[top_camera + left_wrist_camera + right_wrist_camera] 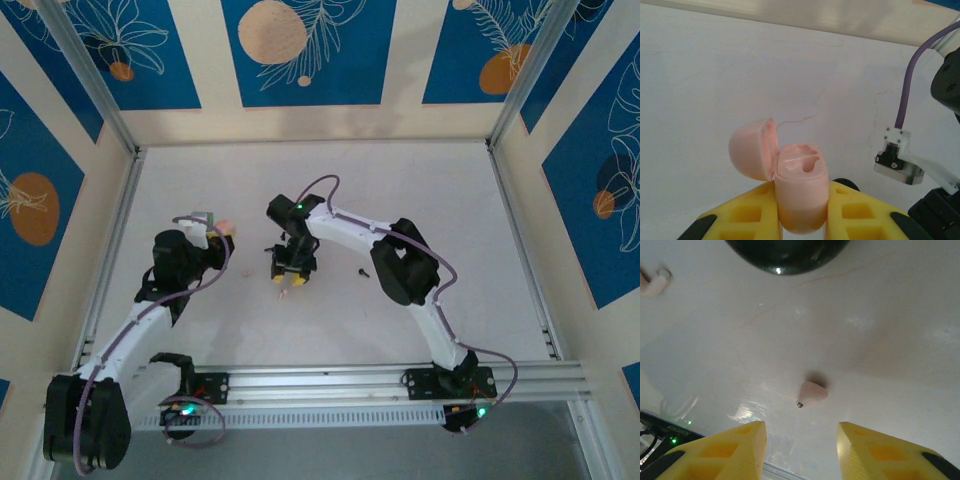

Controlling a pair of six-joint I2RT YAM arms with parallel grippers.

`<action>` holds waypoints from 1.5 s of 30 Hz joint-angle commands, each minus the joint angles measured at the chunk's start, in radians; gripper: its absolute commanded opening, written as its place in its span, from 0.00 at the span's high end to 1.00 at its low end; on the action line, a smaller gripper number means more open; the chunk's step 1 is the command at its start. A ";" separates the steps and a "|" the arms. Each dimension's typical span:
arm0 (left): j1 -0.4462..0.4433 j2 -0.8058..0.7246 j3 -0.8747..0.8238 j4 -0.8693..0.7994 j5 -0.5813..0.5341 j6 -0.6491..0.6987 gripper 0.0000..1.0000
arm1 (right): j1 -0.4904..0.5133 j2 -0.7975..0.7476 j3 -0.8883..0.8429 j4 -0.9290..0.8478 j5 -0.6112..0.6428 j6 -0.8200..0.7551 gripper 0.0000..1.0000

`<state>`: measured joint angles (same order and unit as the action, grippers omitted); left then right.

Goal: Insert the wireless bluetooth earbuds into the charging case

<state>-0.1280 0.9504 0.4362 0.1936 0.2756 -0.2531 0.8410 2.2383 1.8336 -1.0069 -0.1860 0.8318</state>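
Note:
The charging case is pale pink, not black, an egg-shaped shell with its lid hinged open to the left and both moulded slots empty. My left gripper is shut on its lower body and holds it upright above the table; in the top view the case shows at that gripper. A small pink earbud with a metal tip lies on the white table, just beyond my open right gripper and in line with its gap. A second pink earbud lies at the far left.
A tiny black bit lies on the table right of the right gripper. A dark rounded shape hangs at the top of the right wrist view. The right arm's wrist and purple cable stand right of the case.

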 commanded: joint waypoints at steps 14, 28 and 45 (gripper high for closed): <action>0.021 -0.024 -0.013 0.001 0.014 0.005 0.80 | 0.019 0.056 -0.001 -0.024 -0.035 0.028 0.61; 0.025 -0.024 -0.013 0.004 0.022 0.002 0.81 | 0.018 0.083 -0.012 0.001 -0.041 0.032 0.65; 0.028 -0.026 -0.008 0.012 0.058 0.016 0.80 | 0.014 0.077 -0.061 0.107 -0.017 0.046 0.74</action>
<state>-0.1177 0.9367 0.4324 0.1940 0.2939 -0.2527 0.8478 2.3039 1.8095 -0.9806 -0.2092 0.8589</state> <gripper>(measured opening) 0.198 0.262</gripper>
